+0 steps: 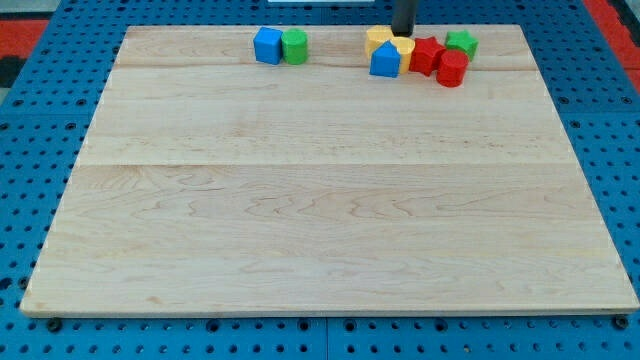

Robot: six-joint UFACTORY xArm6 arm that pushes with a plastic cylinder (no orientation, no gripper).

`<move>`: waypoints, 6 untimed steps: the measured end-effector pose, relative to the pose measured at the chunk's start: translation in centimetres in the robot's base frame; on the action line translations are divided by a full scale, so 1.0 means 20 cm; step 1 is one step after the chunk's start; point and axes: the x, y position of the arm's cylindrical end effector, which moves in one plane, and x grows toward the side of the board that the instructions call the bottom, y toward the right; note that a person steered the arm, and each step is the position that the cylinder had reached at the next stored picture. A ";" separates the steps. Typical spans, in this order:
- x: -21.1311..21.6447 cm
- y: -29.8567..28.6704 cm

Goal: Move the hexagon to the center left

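Near the view's top, my tip (402, 33) touches the small yellow hexagon (404, 46).

The dark rod (403, 15) at the far edge is cut off by the view's top, so only its lower stretch shows, and my tip (403, 33) ends right behind the yellow blocks (379, 40), too close to tell whether it touches them. The blue block (385, 61) in front hides the near part of those yellow blocks, so their shapes and number stay unclear. The red blocks (427, 55) overlap each other, their outlines hard to separate. The green star-like block (461, 43) is partly hidden behind the red cylinder (452, 69).
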 end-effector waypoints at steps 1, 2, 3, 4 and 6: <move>0.09 -0.26; 0.09 -0.31; 0.11 -0.46; 0.30 -0.76; 0.39 -1.19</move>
